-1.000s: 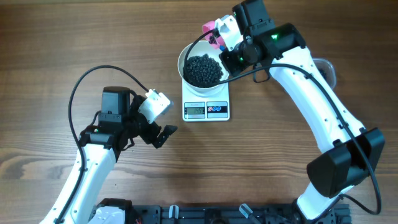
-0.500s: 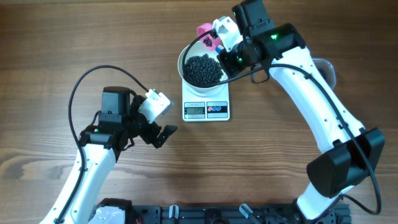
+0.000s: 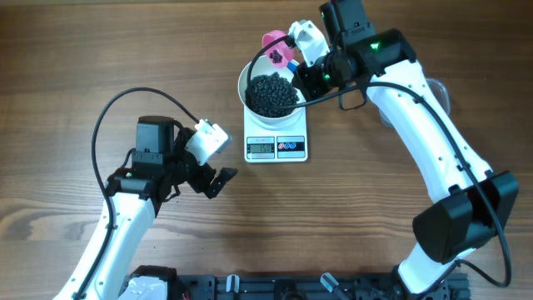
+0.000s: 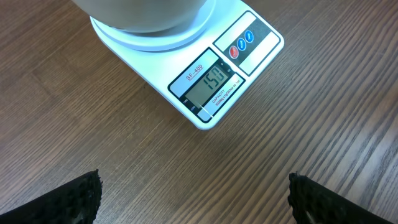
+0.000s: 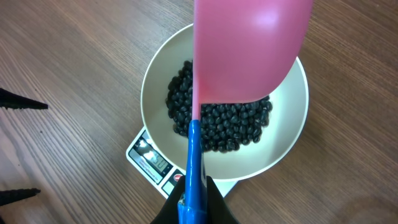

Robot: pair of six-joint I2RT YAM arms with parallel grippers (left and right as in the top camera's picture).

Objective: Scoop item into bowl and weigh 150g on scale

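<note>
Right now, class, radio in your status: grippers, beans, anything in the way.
Left gripper open, apart from scale. Right gripper shut on scoop, over bowl. Beans in bowl on scale; display appears to read 150. Nothing blocking.

— How is the left arm [image 3: 117, 221] set?
— It comes up from the near edge with its elbow bent and its wrist turned to the right. The left gripper [image 3: 218, 182] has its jaws spread wide and grips nothing.
— And the right arm [image 3: 429, 133]?
— It stretches from the near right corner, far up and leftward. The right gripper [image 3: 310, 73] points left and downward, jaws clamped tight on the handle of a scoop [image 3: 273, 42].
</note>
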